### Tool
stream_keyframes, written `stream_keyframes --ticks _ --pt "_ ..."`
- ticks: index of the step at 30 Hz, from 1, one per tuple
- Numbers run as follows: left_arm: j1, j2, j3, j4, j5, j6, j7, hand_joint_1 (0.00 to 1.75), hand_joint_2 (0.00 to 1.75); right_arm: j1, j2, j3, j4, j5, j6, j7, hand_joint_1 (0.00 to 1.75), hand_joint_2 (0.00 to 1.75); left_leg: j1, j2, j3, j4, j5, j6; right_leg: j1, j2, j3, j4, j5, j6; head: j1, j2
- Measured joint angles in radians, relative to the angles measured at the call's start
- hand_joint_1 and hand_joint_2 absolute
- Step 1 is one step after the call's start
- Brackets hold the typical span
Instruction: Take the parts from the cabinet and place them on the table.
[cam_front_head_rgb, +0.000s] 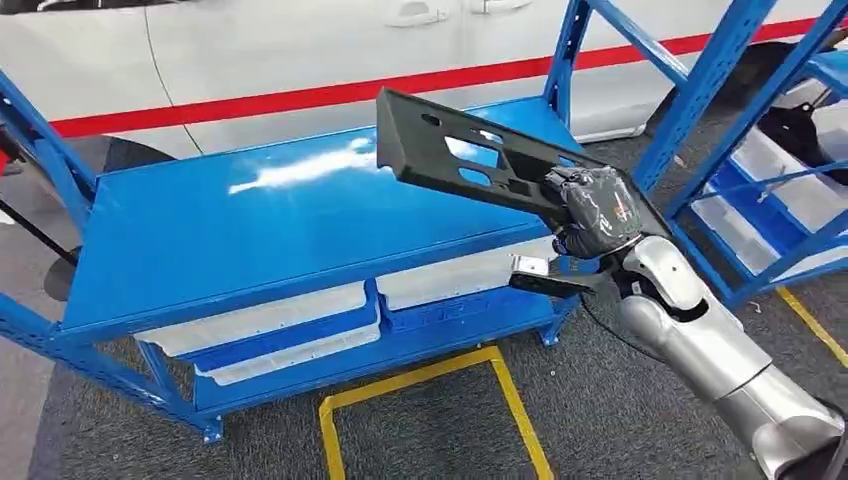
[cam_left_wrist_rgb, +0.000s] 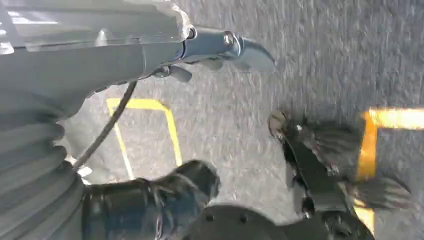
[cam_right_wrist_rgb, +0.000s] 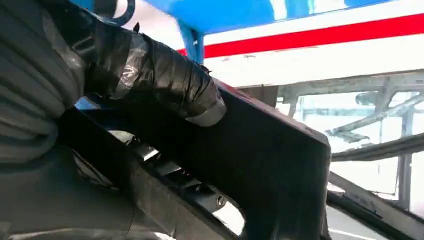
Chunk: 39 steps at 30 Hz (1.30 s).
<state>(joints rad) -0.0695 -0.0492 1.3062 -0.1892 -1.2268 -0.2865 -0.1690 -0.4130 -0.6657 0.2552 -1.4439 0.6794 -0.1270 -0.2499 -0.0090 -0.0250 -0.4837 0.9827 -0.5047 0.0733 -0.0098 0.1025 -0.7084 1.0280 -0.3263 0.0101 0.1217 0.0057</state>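
One black part (cam_front_head_rgb: 455, 155) in the right hand's (cam_front_head_rgb: 597, 210) grip (apparently clear) above the blue table (cam_front_head_rgb: 250, 240).

Bright light from above, with some blur

The blue table (cam_front_head_rgb: 250, 230) has a white shiny glare spot on top. The head view is clear and bright. The left wrist view is smeared with blur over the grey floor (cam_left_wrist_rgb: 300, 65). In the right wrist view the black part (cam_right_wrist_rgb: 270, 165) looks dark against a very bright background.
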Motion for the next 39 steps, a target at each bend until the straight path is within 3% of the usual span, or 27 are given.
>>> stream_keyframes --ticks 2,4,5,7,9,10,11,12,15,16,17,18,20,21,22,24,25,26,27,30,31,32,34,35,36,37,39 --pt "0.001 0.001 0.0 0.0 0.0 0.0 0.0 0.0 1.75 -0.004 -0.007 0.0 -0.001 0.0 0.0 0.0 1.75 1.75 -0.002 0.024 -0.014 -0.011 0.024 0.007 0.002 -0.068 -0.025 0.062 -0.107 0.008 0.0 0.0" --pt "0.007 0.001 0.0 0.0 -0.001 0.0 0.0 0.0 1.75 -0.001 -0.007 0.0 -0.004 -0.001 0.0 0.0 1.75 1.75 -0.002 0.055 -0.04 -0.009 0.041 0.003 -0.009 -0.091 -0.053 0.208 -0.213 0.023 0.001 0.0" --pt "0.007 0.001 0.0 0.0 -0.002 0.0 0.0 0.0 1.75 0.006 -0.007 0.0 -0.004 -0.002 0.0 -0.002 1.75 1.75 -0.001 0.069 -0.054 -0.004 0.048 0.001 -0.015 -0.094 -0.06 0.27 -0.223 0.031 0.002 0.0" --pt "0.006 0.001 0.0 0.0 -0.003 0.0 -0.002 0.0 1.75 0.012 -0.007 0.0 -0.005 -0.006 0.0 -0.002 1.75 1.75 0.002 0.096 -0.087 0.011 0.059 -0.008 -0.029 -0.101 -0.028 0.286 -0.164 0.049 0.002 0.0" --pt "0.005 0.001 0.0 0.0 -0.003 0.0 -0.002 0.0 1.75 0.013 -0.009 0.0 -0.011 -0.01 -0.001 -0.001 1.75 1.75 0.007 0.12 -0.119 0.038 0.063 -0.017 -0.042 -0.131 0.081 0.162 -0.122 0.065 0.001 0.0" --pt "0.0 0.004 0.0 -0.001 -0.003 0.0 -0.002 0.0 1.75 0.013 -0.01 0.0 -0.015 -0.012 -0.001 -0.001 1.75 1.75 0.004 0.132 -0.13 0.056 0.062 -0.027 -0.042 -0.177 0.137 0.073 -0.171 0.075 0.002 0.0" --pt "0.003 0.005 0.0 0.0 -0.003 0.0 -0.002 0.0 1.75 0.011 -0.011 -0.001 -0.019 -0.013 -0.001 -0.001 1.75 1.75 0.004 0.138 -0.139 0.065 0.062 -0.034 -0.022 -0.187 0.161 0.03 -0.188 0.061 0.003 0.0" --pt "0.001 0.004 0.0 0.0 -0.003 0.0 -0.002 0.0 1.75 0.016 -0.013 -0.001 -0.022 -0.013 -0.001 -0.002 1.75 1.75 0.001 0.148 -0.137 0.065 0.066 -0.041 -0.022 -0.176 0.153 0.034 -0.184 0.039 0.0 0.0" --pt "0.0 0.002 0.0 0.0 -0.003 0.001 -0.003 0.0 1.75 0.02 -0.019 -0.002 -0.026 -0.021 -0.001 -0.002 1.75 1.75 0.01 0.168 -0.145 0.066 0.079 -0.061 -0.018 -0.147 0.126 0.025 -0.158 -0.004 0.0 0.0" --pt "0.0 0.002 0.0 0.0 -0.002 0.001 -0.003 0.0 1.75 0.022 -0.024 -0.003 -0.033 -0.025 -0.001 -0.004 1.75 1.75 0.015 0.117 -0.154 0.087 0.039 -0.072 -0.018 -0.14 0.12 0.025 -0.147 -0.012 0.0 0.0" --pt "0.004 0.0 0.0 0.0 0.0 0.001 -0.003 0.0 1.75 0.025 -0.028 -0.005 -0.039 -0.032 -0.001 -0.006 1.75 1.75 0.016 0.07 -0.168 0.133 -0.027 -0.073 -0.018 -0.132 0.106 0.023 -0.136 -0.021 0.0 0.0" --pt "0.008 0.0 0.0 0.0 0.0 0.0 -0.003 0.0 1.75 0.031 -0.031 -0.008 -0.05 -0.039 -0.002 -0.008 1.75 1.75 0.015 0.046 -0.18 0.196 -0.088 -0.072 -0.016 -0.119 0.093 0.023 -0.124 -0.025 -0.001 0.0" --pt "0.012 0.0 0.0 0.0 0.0 0.002 -0.002 0.0 1.75 0.052 -0.038 -0.019 -0.074 -0.053 -0.001 -0.009 1.75 1.75 0.014 0.033 -0.197 0.321 -0.159 -0.065 -0.007 -0.093 0.063 0.025 -0.102 -0.028 0.0 0.0" --pt "0.012 0.0 0.0 0.0 0.0 0.003 -0.002 0.0 1.75 0.062 -0.043 -0.025 -0.084 -0.055 0.0 -0.009 1.75 1.75 0.012 0.032 -0.189 0.342 -0.154 -0.059 -0.004 -0.081 0.048 0.026 -0.091 -0.029 0.0 0.0" --pt "0.011 0.0 0.0 0.0 0.0 0.003 -0.002 0.0 1.75 0.072 -0.05 -0.033 -0.092 -0.058 0.001 -0.008 1.75 1.75 0.009 0.031 -0.162 0.323 -0.128 -0.05 -0.001 -0.068 0.034 0.026 -0.079 -0.028 0.0 0.0" --pt "0.009 0.001 0.0 0.0 0.0 0.003 -0.001 0.0 1.75 0.081 -0.06 -0.05 -0.103 -0.061 0.005 -0.008 1.75 1.75 -0.003 0.012 -0.059 0.187 -0.057 -0.026 0.002 -0.042 0.009 0.026 -0.055 -0.027 0.0 0.0" --pt "0.008 0.002 0.0 0.0 0.0 0.003 -0.001 0.0 1.75 0.082 -0.063 -0.057 -0.106 -0.063 0.006 -0.008 1.75 1.75 -0.01 -0.033 0.003 0.1 -0.047 -0.009 -0.002 -0.031 0.001 0.026 -0.043 -0.026 0.0 0.0" --pt "0.008 0.005 0.0 0.0 0.0 0.003 -0.001 0.0 1.75 0.082 -0.064 -0.063 -0.109 -0.063 0.007 -0.008 1.75 1.75 -0.011 -0.059 0.04 0.028 -0.073 0.003 0.003 -0.02 -0.006 0.025 -0.032 -0.02 0.0 0.0" --pt "0.008 0.005 0.0 0.0 0.0 0.002 -0.001 0.0 1.75 0.084 -0.064 -0.067 -0.11 -0.062 0.009 -0.008 1.75 1.75 -0.011 -0.054 0.046 0.016 -0.068 -0.011 -0.003 -0.009 -0.006 0.017 -0.018 -0.014 0.0 0.0" --pt "0.0 0.005 0.0 0.0 0.0 0.002 -0.002 0.0 1.75 0.085 -0.067 -0.068 -0.111 -0.051 0.016 -0.008 1.75 1.75 -0.015 -0.023 0.032 -0.009 -0.03 -0.003 -0.009 0.032 -0.007 -0.022 0.034 0.012 -0.001 0.0" --pt "-0.002 0.004 0.0 0.0 -0.001 0.002 -0.002 0.0 1.75 0.089 -0.068 -0.069 -0.109 -0.049 0.017 -0.008 1.75 1.75 -0.008 0.0 0.031 -0.025 -0.005 -0.002 -0.005 -0.005 -0.016 -0.012 0.01 0.008 -0.001 0.0" --pt "-0.002 0.003 0.0 0.0 -0.001 0.002 -0.002 0.0 1.75 0.08 -0.071 -0.07 -0.109 -0.047 0.018 -0.008 1.75 1.75 -0.011 0.009 0.022 -0.034 0.012 0.006 0.0 -0.049 -0.029 0.021 -0.055 0.011 0.002 0.0" --pt "0.001 0.003 0.0 0.0 -0.002 0.002 -0.002 0.0 1.75 0.078 -0.069 -0.069 -0.109 -0.047 0.019 -0.008 1.75 1.75 -0.013 0.039 -0.01 -0.031 0.034 0.007 -0.007 -0.086 -0.054 0.155 -0.185 0.02 0.0 0.0" --pt "0.003 0.003 0.0 0.0 -0.003 0.002 -0.002 0.0 1.75 0.08 -0.068 -0.068 -0.108 -0.047 0.019 -0.008 1.75 1.75 -0.014 0.054 -0.027 -0.028 0.043 0.007 -0.013 -0.092 -0.063 0.224 -0.213 0.025 0.001 0.0" --pt "0.003 0.003 0.0 0.0 -0.003 0.002 -0.002 0.0 1.75 0.081 -0.068 -0.066 -0.107 -0.047 0.02 -0.008 1.75 1.75 -0.013 0.07 -0.048 -0.021 0.053 0.004 -0.019 -0.095 -0.065 0.28 -0.204 0.031 0.0 0.0" --pt "0.003 0.003 0.0 0.0 -0.003 0.002 -0.002 0.0 1.75 0.081 -0.065 -0.066 -0.105 -0.047 0.02 -0.008 1.75 1.75 -0.013 0.084 -0.071 -0.012 0.062 0.001 -0.027 -0.098 -0.051 0.299 -0.162 0.038 0.001 0.0" --pt "0.001 0.004 0.0 0.0 -0.004 0.002 -0.002 0.0 1.75 0.08 -0.064 -0.066 -0.103 -0.043 0.024 -0.007 1.75 1.75 -0.011 0.107 -0.113 0.009 0.073 -0.009 -0.041 -0.116 0.029 0.228 -0.105 0.054 0.0 0.0"
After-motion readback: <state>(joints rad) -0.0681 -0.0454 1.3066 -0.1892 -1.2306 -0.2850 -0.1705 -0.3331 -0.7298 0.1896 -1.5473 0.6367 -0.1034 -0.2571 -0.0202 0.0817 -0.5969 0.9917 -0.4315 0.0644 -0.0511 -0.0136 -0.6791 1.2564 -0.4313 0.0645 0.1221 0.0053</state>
